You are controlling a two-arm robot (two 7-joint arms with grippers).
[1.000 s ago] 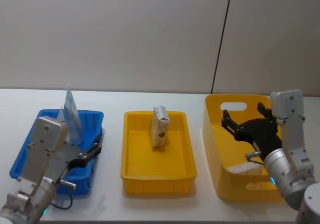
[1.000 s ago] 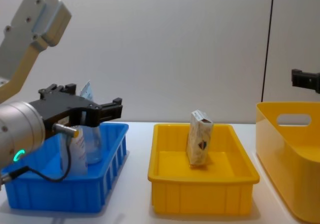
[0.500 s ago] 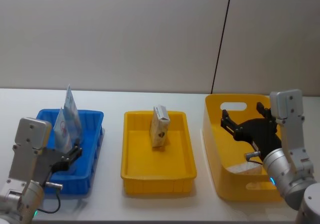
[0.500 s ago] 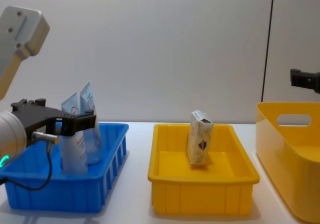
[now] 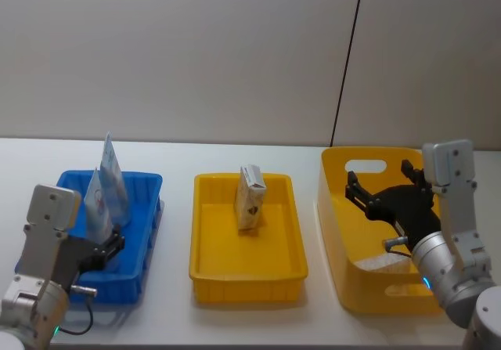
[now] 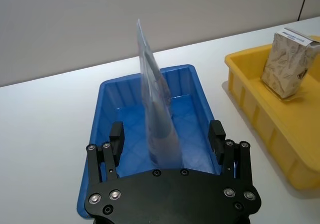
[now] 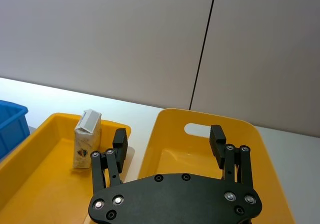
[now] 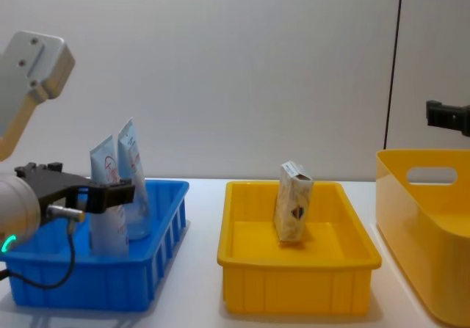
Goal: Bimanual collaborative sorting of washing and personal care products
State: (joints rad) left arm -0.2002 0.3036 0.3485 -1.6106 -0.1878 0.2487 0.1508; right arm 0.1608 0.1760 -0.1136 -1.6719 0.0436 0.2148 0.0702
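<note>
A white bench (image 5: 176, 232) carries three containers in a row. The biggest, a deep yellow bin (image 5: 330, 225) with a handle slot in its far wall, stands on the right. A shallow yellow tray (image 5: 246, 290) sits in the middle and a blue tray (image 5: 141, 184) on the left, each apart from its neighbour. The right gripper (image 7: 168, 134) hangs over the bin's open top, its jaws spread wide and holding nothing. The left gripper (image 6: 166, 130) is low at the near end of the blue tray, jaws likewise spread. In the left wrist view the tubes (image 6: 159, 119) stand in line with the gap, with blue tray floor showing on either side between them and the jaws, so nothing is pinched. Both tubes are pale blue and stand upright in the blue tray, crimped ends up. The taller tube (image 8: 131, 152) is farther back and the shorter tube (image 8: 105, 168) (its red circle logo faces the chest camera) is just in front of it; they overlap in the chest and head views, so I cannot tell whether they touch. One beige patterned carton (image 5: 250, 197) stands on end in the far half of the yellow tray, leaning slightly — its dark emblem sits low on the face turned toward the robot.
</note>
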